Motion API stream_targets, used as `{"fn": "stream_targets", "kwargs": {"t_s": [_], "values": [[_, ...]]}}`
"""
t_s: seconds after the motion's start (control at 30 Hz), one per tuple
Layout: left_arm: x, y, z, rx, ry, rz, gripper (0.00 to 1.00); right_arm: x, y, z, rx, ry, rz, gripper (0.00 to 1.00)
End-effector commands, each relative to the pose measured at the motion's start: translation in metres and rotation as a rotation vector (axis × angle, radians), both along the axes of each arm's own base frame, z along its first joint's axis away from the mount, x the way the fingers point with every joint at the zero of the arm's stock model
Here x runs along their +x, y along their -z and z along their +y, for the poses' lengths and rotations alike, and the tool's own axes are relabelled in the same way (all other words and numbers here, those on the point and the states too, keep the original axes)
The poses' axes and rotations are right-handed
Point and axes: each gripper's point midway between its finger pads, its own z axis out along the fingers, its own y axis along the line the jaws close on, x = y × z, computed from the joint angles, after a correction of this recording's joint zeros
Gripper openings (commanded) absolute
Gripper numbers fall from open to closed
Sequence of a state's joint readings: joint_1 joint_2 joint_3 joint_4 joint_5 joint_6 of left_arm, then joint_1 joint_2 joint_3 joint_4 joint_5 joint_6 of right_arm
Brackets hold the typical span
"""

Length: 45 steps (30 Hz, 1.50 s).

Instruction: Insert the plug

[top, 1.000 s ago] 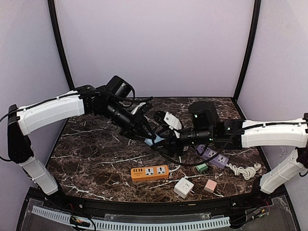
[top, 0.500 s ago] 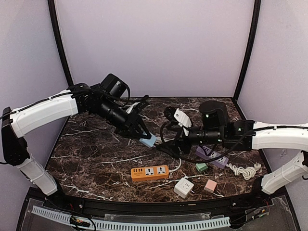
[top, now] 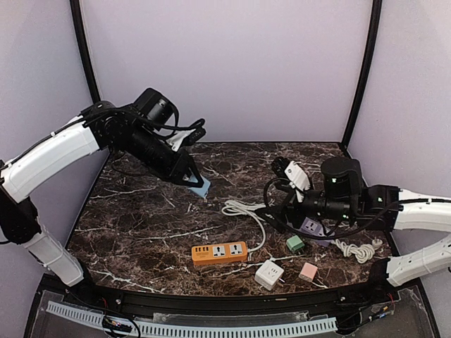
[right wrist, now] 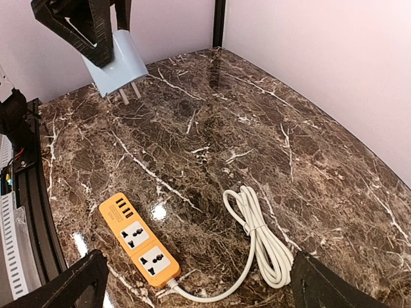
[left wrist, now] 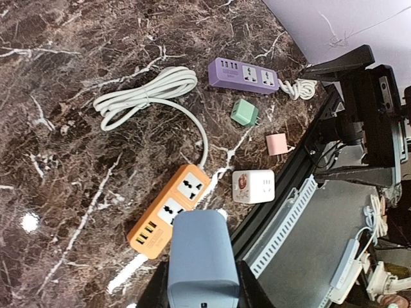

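My left gripper (top: pixel 190 176) is shut on a pale blue plug (top: pixel 201 187), held in the air over the back left of the table with its prongs pointing down. In the left wrist view the plug (left wrist: pixel 201 256) fills the space between the fingers, above the orange power strip (left wrist: pixel 169 212). That strip (top: pixel 219 251) lies flat near the front edge, sockets up, and its white cable (top: pixel 243 209) is coiled behind it. My right gripper (top: pixel 271 201) stands wide open and empty right of the coil. In the right wrist view the strip (right wrist: pixel 138 240) lies between its spread fingers.
A purple power strip (top: pixel 313 227) lies under the right arm, with a knotted white cord (top: pixel 359 250) to its right. A green adapter (top: pixel 295 243), a pink adapter (top: pixel 308 272) and a white cube socket (top: pixel 269 274) sit near the front right edge.
The right gripper opened and drew back to the right. The left arm moved left and up, carrying the blue plug away from the table's middle.
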<state>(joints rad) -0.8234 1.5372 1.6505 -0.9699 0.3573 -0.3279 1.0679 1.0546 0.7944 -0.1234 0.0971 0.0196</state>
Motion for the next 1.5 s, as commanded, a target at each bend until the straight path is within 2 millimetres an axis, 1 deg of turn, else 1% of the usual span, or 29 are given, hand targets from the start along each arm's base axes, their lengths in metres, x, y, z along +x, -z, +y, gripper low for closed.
{"fn": "stream_targets", "kwargs": {"t_s": [0.0, 0.1, 0.13, 0.17, 0.2, 0.23, 0.27, 0.33, 0.4, 0.5, 0.6, 0.63, 0.67, 0.8, 0.9, 1.03, 1.07, 1.1, 1.17, 1.3, 1.47], "values": [[0.005, -0.002, 0.016, 0.101, 0.044, -0.112, 0.01, 0.001, 0.001, -0.018, 0.007, 0.067, 0.006, 0.99], [0.009, -0.004, 0.016, 0.119, 0.074, -0.149, 0.01, -0.003, 0.0, -0.024, 0.014, 0.072, 0.016, 0.99], [0.009, -0.01, 0.015, 0.114, 0.087, -0.16, 0.01, -0.003, 0.0, -0.026, 0.012, 0.074, 0.021, 0.99], [0.01, -0.008, 0.011, 0.117, 0.095, -0.15, 0.01, -0.004, 0.0, -0.027, 0.009, 0.077, 0.027, 0.99], [0.011, -0.013, 0.009, 0.106, 0.1, -0.153, 0.01, -0.005, 0.001, -0.029, 0.006, 0.082, 0.036, 0.99], [0.011, -0.01, 0.004, 0.103, 0.112, -0.133, 0.01, -0.005, 0.002, -0.031, 0.003, 0.089, 0.046, 0.99], [0.011, -0.011, 0.002, 0.097, 0.118, -0.129, 0.01, -0.006, 0.004, -0.032, -0.002, 0.089, 0.057, 0.99], [0.008, -0.004, -0.003, 0.104, 0.146, -0.095, 0.01, -0.008, 0.008, -0.035, -0.009, 0.093, 0.084, 0.99], [0.005, 0.01, -0.009, 0.141, 0.185, -0.071, 0.01, -0.009, 0.013, -0.037, -0.021, 0.104, 0.108, 0.99], [-0.004, 0.023, -0.016, 0.202, 0.275, -0.095, 0.01, -0.008, 0.019, -0.044, -0.043, 0.134, 0.135, 0.99], [-0.014, 0.042, -0.027, 0.257, 0.355, -0.092, 0.01, -0.003, 0.024, -0.055, -0.061, 0.191, 0.141, 0.99], [-0.018, 0.045, -0.031, 0.266, 0.389, -0.106, 0.01, -0.003, 0.026, -0.059, -0.071, 0.208, 0.143, 0.99], [-0.017, 0.051, -0.033, 0.286, 0.4, -0.115, 0.01, -0.001, 0.025, -0.062, -0.07, 0.225, 0.143, 0.99], [-0.02, 0.06, -0.042, 0.32, 0.465, -0.163, 0.01, 0.0, 0.027, -0.075, -0.079, 0.27, 0.147, 0.99], [-0.023, 0.063, -0.051, 0.33, 0.519, -0.197, 0.01, 0.0, 0.021, -0.081, -0.06, 0.289, 0.142, 0.99], [-0.03, 0.072, -0.062, 0.35, 0.604, -0.238, 0.01, 0.002, 0.017, -0.091, -0.058, 0.329, 0.133, 0.99], [-0.029, 0.076, -0.064, 0.365, 0.615, -0.244, 0.01, 0.003, 0.015, -0.093, -0.055, 0.336, 0.13, 0.99], [-0.029, 0.077, -0.067, 0.37, 0.629, -0.259, 0.01, 0.003, 0.014, -0.094, -0.054, 0.343, 0.129, 0.99], [-0.027, 0.087, -0.073, 0.389, 0.647, -0.259, 0.01, 0.004, 0.009, -0.097, -0.052, 0.354, 0.123, 0.99], [-0.031, 0.098, -0.084, 0.407, 0.686, -0.266, 0.01, 0.006, -0.002, -0.101, -0.042, 0.381, 0.116, 0.99], [-0.038, 0.113, -0.09, 0.451, 0.721, -0.264, 0.01, 0.006, -0.016, -0.102, -0.018, 0.385, 0.114, 0.99]]}}
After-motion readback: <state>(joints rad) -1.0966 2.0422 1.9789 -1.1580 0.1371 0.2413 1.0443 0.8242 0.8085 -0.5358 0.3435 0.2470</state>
